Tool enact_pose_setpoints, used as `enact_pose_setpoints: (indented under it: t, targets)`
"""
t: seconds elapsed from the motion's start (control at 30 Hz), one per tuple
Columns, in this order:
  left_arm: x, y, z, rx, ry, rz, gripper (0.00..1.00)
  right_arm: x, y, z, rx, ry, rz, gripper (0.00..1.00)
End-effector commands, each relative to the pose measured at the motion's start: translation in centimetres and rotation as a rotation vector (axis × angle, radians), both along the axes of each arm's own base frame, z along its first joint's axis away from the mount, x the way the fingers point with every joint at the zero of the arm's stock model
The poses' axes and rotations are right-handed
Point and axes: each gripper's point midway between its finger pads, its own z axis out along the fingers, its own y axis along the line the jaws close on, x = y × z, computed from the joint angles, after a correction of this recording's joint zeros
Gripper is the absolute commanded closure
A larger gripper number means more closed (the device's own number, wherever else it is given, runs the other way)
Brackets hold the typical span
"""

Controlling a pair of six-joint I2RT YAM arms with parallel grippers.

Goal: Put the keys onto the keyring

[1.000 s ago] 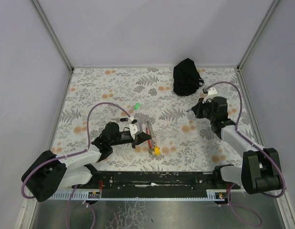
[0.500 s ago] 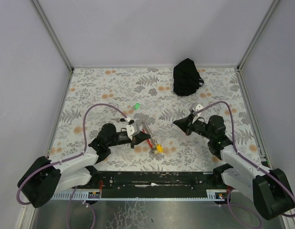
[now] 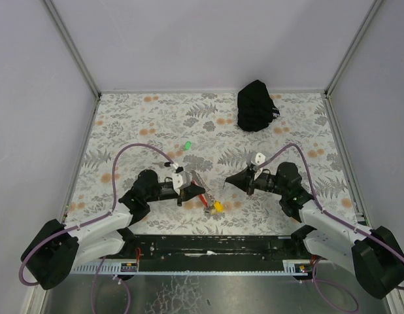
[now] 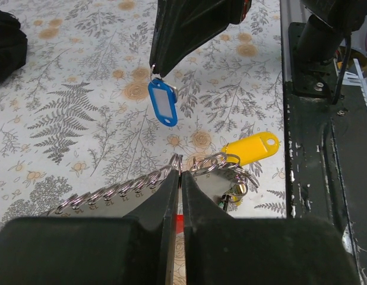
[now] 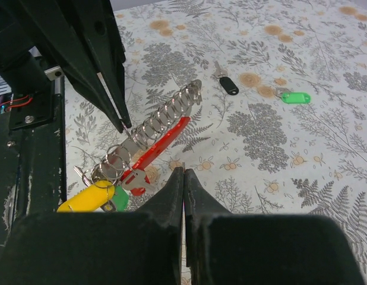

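Blue key (image 4: 163, 103) dangles near keyring (image 4: 214, 164)
Right gripper (image 4: 154, 69) pinches it, jaws closed; left gripper (image 4: 180, 176), also closed, tips at the chain (image 4: 112, 193), hold unclear.

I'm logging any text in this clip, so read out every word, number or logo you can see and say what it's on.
No readable text in any view.
Blue key tag: white insert looks blank.
Yellow tag on the keyring: no writing visible.
Green key tag: too small to tell.
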Motion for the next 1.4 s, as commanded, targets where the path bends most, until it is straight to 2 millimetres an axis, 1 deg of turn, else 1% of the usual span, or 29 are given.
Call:
enact_pose_setpoints:
  t: [0.0, 0.13, 0.23, 0.4, 0.5, 0.53, 0.6, 0.67, 0.8, 1.03, 1.17, 1.27, 1.37]
  targets:
    - [-0.8, -0.5, 1.8, -0.047, -0.043, -0.064, 1.0, -1.0, 1.2, 3.1, 0.057, -0.116, 0.085, 1.0]
    - [-0.8, -0.7, 1.1, -0.056, -0.01, -0.071, 1.0, -2.0, 1.8, 3.1, 0.065, -0.117, 0.133, 1.0]
    - [-0.8, -1.0, 0.6, -0.068, 0.016, -0.076, 1.0, -2.7, 2.4, 2.6, 0.064, -0.106, 0.171, 1.0]
    - [-0.5, -1.2, 0.0, -0.086, 0.031, -0.062, 1.0, -3.7, 2.8, 1.1, 0.058, -0.065, 0.199, 1.0]
    - [-0.5, -1.0, -0.7, -0.101, 0.033, -0.042, 1.0, -4.3, 2.8, -0.3, 0.048, -0.03, 0.199, 1.0]
    - [-0.5, -0.9, -1.2, -0.097, 0.039, -0.038, 1.0, -4.4, 2.8, -0.7, 0.04, -0.024, 0.198, 1.0]
    - [-0.7, -0.9, -1.5, -0.105, 0.047, -0.045, 1.0, -4.4, 3.0, -1.3, 0.021, -0.022, 0.2, 1.0]
    - [-1.0, -1.0, -1.4, -0.125, 0.051, -0.064, 1.0, -4.5, 3.2, -1.8, -0.001, -0.019, 0.206, 1.0]
    - [-1.0, -1.1, -1.4, -0.133, 0.05, -0.069, 1.0, -4.4, 3.5, -2.5, -0.022, -0.018, 0.207, 1.0]
    - [-1.1, -1.3, -1.5, -0.137, 0.059, -0.08, 1.0, -4.1, 4.2, -3.0, -0.046, -0.029, 0.204, 1.0]
    - [-1.1, -1.4, -1.7, -0.125, 0.063, -0.09, 1.0, -4.0, 4.3, -2.6, -0.042, -0.055, 0.191, 1.0]
    - [-1.1, -1.7, -2.1, -0.109, 0.074, -0.101, 1.0, -3.8, 4.2, -2.7, -0.045, -0.065, 0.174, 1.0]
    - [-1.0, -1.8, -2.2, -0.098, 0.076, -0.103, 1.0, -4.0, 4.4, -2.8, -0.045, -0.056, 0.192, 1.0]
